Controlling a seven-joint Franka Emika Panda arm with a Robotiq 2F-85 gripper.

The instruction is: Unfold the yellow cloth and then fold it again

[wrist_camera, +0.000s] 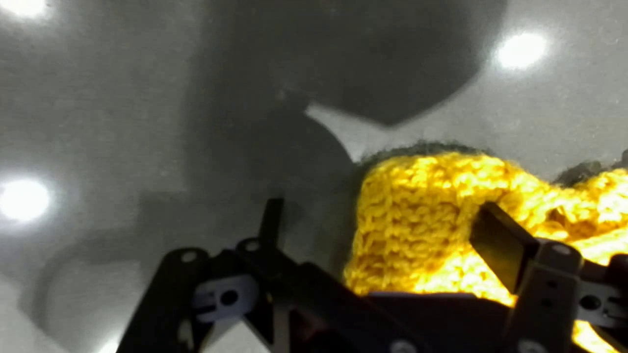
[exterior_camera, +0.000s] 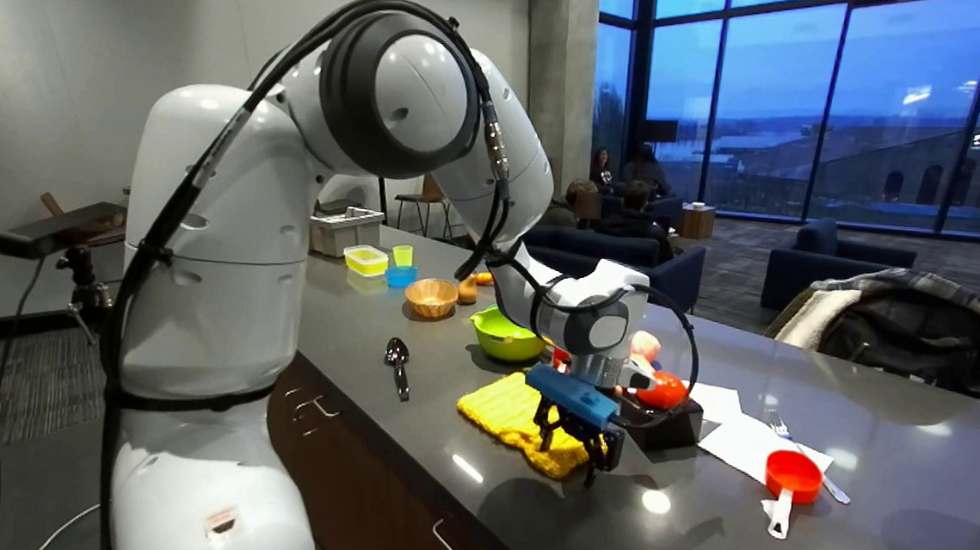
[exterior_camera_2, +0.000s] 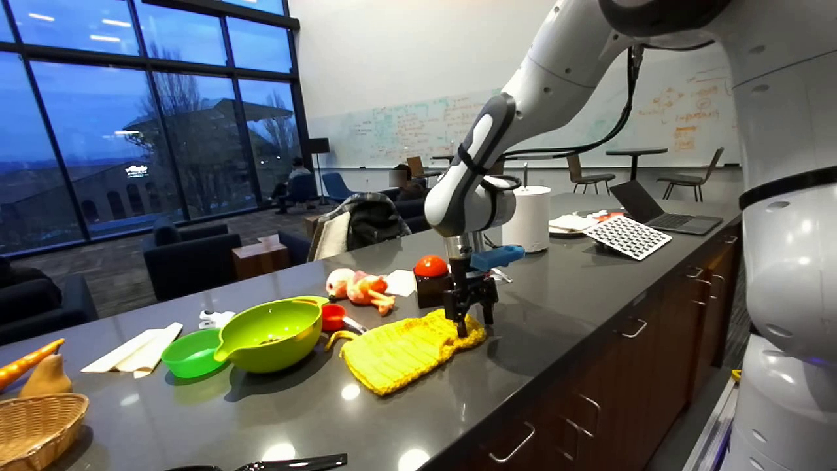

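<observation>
The yellow cloth lies on the bench beside the lime-green bowl, apparently folded. The hand is spread wide, holding nothing: one finger stands over the cloth's end, the other beyond its edge; contact cannot be confirmed. This straddle presumably places the edge for pinching, prior to unfolding.

That cloth is a loud yellow, its knit running in ribbed rows, the gripper black and blue, the arm white and dark grey, the counter grey, the big bowl lime green, the basket a tan weave, and the coat over there greyish plaid with cream
</observation>
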